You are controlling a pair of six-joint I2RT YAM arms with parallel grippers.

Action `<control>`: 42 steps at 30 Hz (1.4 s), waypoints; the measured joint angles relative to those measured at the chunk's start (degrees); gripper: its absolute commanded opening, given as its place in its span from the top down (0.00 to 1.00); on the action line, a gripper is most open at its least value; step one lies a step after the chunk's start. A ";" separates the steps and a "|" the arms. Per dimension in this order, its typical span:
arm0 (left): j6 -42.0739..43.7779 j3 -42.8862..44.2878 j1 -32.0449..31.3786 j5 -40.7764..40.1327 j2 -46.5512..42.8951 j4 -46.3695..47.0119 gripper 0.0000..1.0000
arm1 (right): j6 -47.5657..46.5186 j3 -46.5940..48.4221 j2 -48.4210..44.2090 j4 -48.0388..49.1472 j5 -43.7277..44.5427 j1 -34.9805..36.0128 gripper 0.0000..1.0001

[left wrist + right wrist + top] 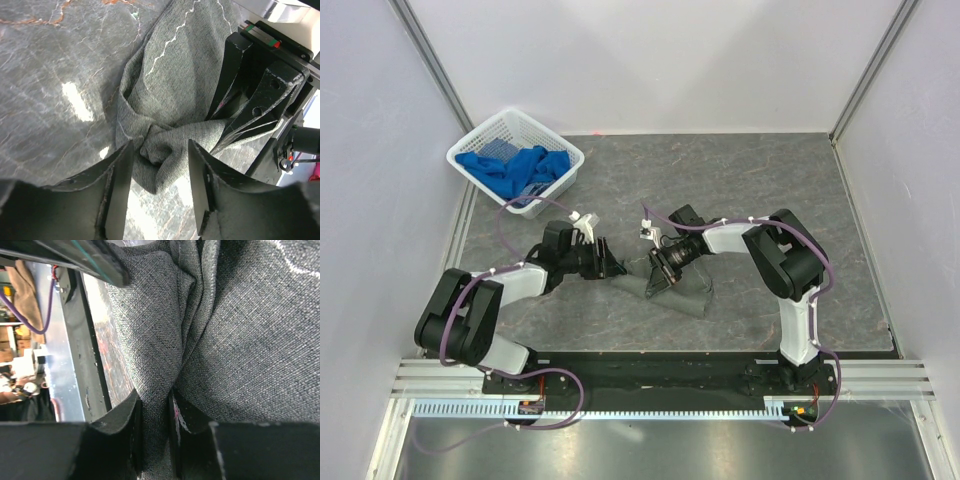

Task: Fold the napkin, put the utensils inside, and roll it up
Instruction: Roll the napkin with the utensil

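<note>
Between the fingers of the right hand (pixel 155 407) a raised fold of the napkin (pixel 250 340) is pinched: the two dark fingers stand nearly together with the grey weave squeezed between them, and the cloth spreads away from the pinch in deep creases. Facing it, the left hand (pixel 160 150) has its fingers apart, one on each side of a bunched, twisted end of the same cloth. Whether its pads touch the fabric cannot be told from its wrist view. There the right hand's black fingers show on the far side of the bundle, pressed into the cloth.

From above, both hands meet at the left end of the napkin, which lies crumpled, part folded and part rolled, on the grey marbled surface (pixel 770 180), a little in front of the arm bases and near the middle. Its right part trails flat toward the right arm.

Well apart, at the far left corner, stands a white lattice basket (pixel 544 132) holding bright blue cloths (pixel 515 170).
</note>
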 measured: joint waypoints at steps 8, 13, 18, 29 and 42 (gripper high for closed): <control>-0.31 -0.59 0.00 2.89 4.22 4.94 0.88 | 0.79 0.50 0.98 -0.24 -1.29 -0.37 0.72; -0.48 -0.57 0.00 4.00 5.79 6.40 0.98 | 1.97 0.57 0.39 -0.68 -0.09 -0.35 0.57; -0.46 0.94 0.00 4.42 8.37 5.35 0.98 | 1.70 0.42 -5.05 -1.84 8.57 0.28 0.43; -0.46 7.30 0.00 4.44 11.61 -2.51 0.98 | -3.04 -2.47 -18.40 -0.02 32.94 9.60 0.29; -0.52 10.05 0.00 4.22 12.26 -7.65 0.98 | -7.54 -4.94 -18.86 1.33 49.55 18.27 0.31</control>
